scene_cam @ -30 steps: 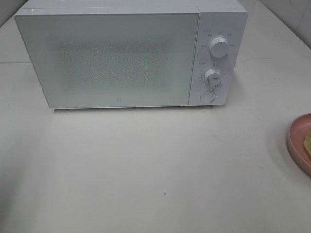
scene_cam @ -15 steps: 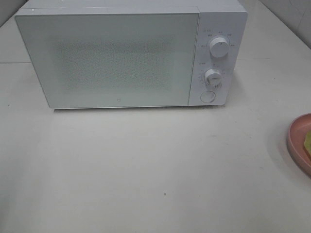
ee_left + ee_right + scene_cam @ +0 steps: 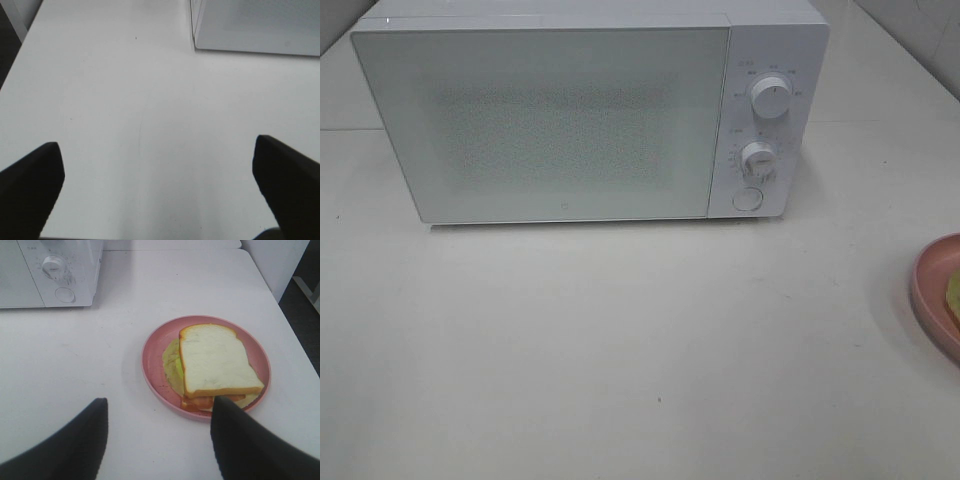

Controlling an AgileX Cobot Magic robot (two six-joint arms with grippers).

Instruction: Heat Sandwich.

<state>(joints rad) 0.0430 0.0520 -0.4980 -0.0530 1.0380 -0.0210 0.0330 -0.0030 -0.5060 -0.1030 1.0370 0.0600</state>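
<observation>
The sandwich [image 3: 215, 365], white bread over greenish and orange-red filling, lies on a round pink plate [image 3: 152, 352] in the right wrist view. My right gripper [image 3: 160, 407] hovers just short of the plate, open, with nothing between its dark fingers [image 3: 75, 445]. In the high view only the plate's rim [image 3: 932, 295] and a yellow sliver of the sandwich [image 3: 954, 292] show at the right edge. The white microwave [image 3: 570, 115] stands at the back with its door shut. My left gripper [image 3: 156, 147] is wide open over bare table, near the microwave's corner [image 3: 250, 25]. Neither arm shows in the high view.
Two round knobs [image 3: 771, 98] and a round button [image 3: 747, 199] sit on the microwave's right panel. The white table [image 3: 620, 350] stretches in front of it. In the right wrist view the table's edge [image 3: 280, 305] runs close beside the plate.
</observation>
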